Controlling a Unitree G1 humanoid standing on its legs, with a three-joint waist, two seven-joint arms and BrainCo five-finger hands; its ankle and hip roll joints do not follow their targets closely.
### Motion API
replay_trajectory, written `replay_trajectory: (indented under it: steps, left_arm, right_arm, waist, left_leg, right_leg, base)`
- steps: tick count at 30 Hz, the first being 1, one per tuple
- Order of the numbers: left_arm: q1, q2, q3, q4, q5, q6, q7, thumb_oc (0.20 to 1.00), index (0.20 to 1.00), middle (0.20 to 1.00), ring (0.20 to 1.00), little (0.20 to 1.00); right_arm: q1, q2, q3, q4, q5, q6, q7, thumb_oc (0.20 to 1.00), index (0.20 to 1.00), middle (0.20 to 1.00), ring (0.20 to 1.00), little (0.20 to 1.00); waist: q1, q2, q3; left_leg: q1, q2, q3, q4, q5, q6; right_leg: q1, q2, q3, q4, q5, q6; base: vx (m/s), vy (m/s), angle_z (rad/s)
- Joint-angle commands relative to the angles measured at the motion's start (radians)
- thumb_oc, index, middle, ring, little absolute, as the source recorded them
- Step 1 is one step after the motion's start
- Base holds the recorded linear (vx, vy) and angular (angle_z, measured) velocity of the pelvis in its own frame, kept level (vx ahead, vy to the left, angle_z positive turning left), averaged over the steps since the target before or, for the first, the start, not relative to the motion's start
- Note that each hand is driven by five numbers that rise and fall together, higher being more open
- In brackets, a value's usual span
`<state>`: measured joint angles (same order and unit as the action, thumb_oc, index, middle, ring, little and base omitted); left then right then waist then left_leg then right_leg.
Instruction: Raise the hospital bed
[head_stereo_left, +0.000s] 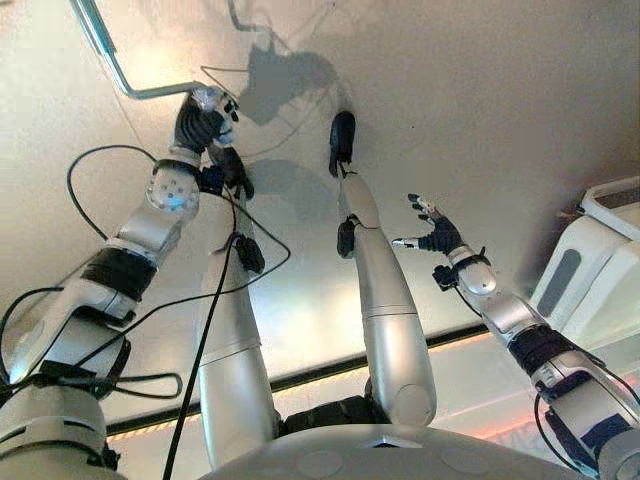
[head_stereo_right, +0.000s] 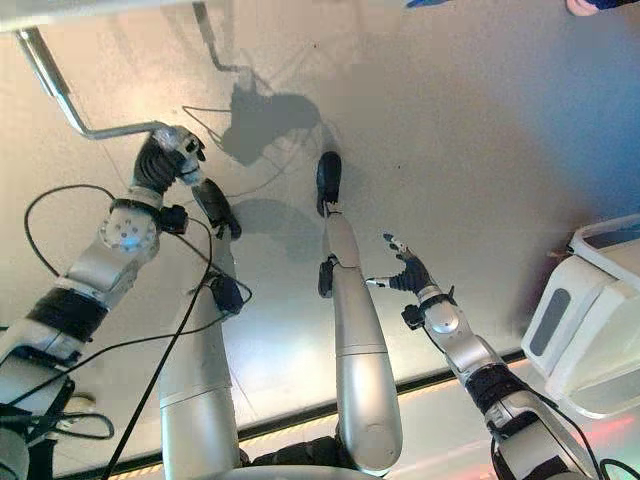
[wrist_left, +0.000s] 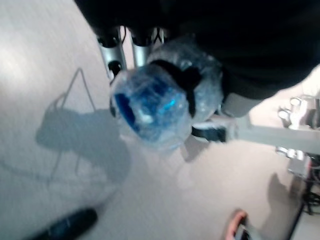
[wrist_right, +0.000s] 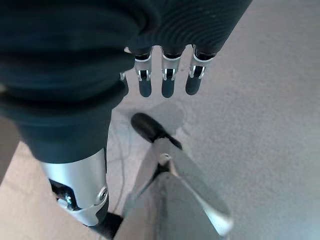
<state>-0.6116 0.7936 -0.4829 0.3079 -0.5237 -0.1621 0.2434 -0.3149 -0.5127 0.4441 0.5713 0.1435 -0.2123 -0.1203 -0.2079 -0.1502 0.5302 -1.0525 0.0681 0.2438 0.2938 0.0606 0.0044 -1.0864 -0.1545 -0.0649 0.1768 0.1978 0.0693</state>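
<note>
A bent metal crank rod of the bed reaches in from the upper left, low over the pale floor. Its end is a blue handle under clear wrap. My left hand sits at that end with its fingers curled round the handle. The grey bar of the crank runs off beside it. My right hand hangs free at the right, away from the crank. Its fingers are straight and spread, and it holds nothing.
A white boxy part with grey panels stands at the right edge. A person's shoe shows at the top right. A dark strip with a lit line runs across the floor close to me.
</note>
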Motion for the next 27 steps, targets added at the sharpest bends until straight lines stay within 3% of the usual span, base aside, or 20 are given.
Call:
replay_trajectory:
  steps: [1,5,9,15,21,27]
  left_arm:
    - [0.026,0.009,0.015,-0.329,-0.020,-0.123,-0.143,0.200,0.200,0.200,0.200,0.200]
    - [0.133,0.081,0.076,-0.425,-0.054,-0.136,-0.178,0.200,0.200,0.200,0.200,0.200]
    - [0.343,0.159,0.208,-0.493,-0.072,-0.142,-0.221,0.200,0.200,0.200,0.200,0.200]
    - [0.501,0.216,0.328,-0.524,-0.082,-0.150,-0.241,0.200,0.200,0.200,0.200,0.200]
    - [0.589,0.218,0.424,-0.448,-0.049,-0.146,-0.209,0.200,0.200,0.200,0.200,0.200]
    - [0.509,0.171,0.455,-0.242,0.039,-0.139,-0.115,0.200,0.200,0.200,0.200,0.200]
  right_arm:
    - [0.104,-0.068,-0.021,0.072,-0.029,0.011,-0.005,1.000,1.000,1.000,1.000,1.000]
    - [0.130,-0.066,-0.042,0.101,-0.032,0.010,0.002,1.000,1.000,1.000,1.000,1.000]
    - [0.171,-0.051,-0.074,0.161,-0.038,0.011,0.015,1.000,1.000,1.000,1.000,1.000]
    - [0.199,-0.037,-0.092,0.187,-0.038,0.007,0.028,1.000,1.000,1.000,1.000,1.000]
    - [0.203,-0.031,-0.094,0.197,-0.045,0.004,0.035,1.000,1.000,1.000,1.000,1.000]
    - [0.180,-0.024,-0.089,0.189,-0.042,0.005,0.031,1.000,1.000,1.000,1.000,1.000]
  waist:
    - [0.028,0.081,-0.010]
    - [0.041,0.088,-0.010]
    - [0.080,0.116,-0.010]
    - [0.113,0.130,-0.010]
    - [0.135,0.125,-0.010]
    - [0.135,0.099,-0.010]
  left_leg:
    - [0.138,0.011,-0.082,-0.074,0.025,-0.092]
    - [0.163,0.008,-0.085,-0.083,0.032,-0.094]
    - [0.189,-0.010,-0.098,-0.082,0.028,-0.090]
    - [0.192,-0.028,-0.100,-0.074,0.016,-0.079]
    - [0.178,-0.047,-0.102,-0.054,-0.005,-0.067]
    - [0.140,-0.060,-0.099,-0.033,-0.023,-0.060]
  right_leg:
    - [0.089,0.045,-0.070,0.080,-0.105,0.074]
    - [0.115,0.042,-0.078,0.076,-0.104,0.074]
    - [0.160,0.025,-0.096,0.071,-0.100,0.081]
    - [0.187,0.000,-0.110,0.053,-0.082,0.093]
    - [0.213,-0.021,-0.114,-0.001,-0.048,0.113]
    - [0.219,-0.035,-0.113,-0.055,-0.018,0.132]
  base:
    - [-0.03,-0.079,0.01]
    - [-0.02,-0.049,-0.03]
    - [-0.01,0.004,0.12]
    - [0.00,0.086,0.16]
    - [0.01,0.146,0.08]
    - [0.02,0.146,0.02]
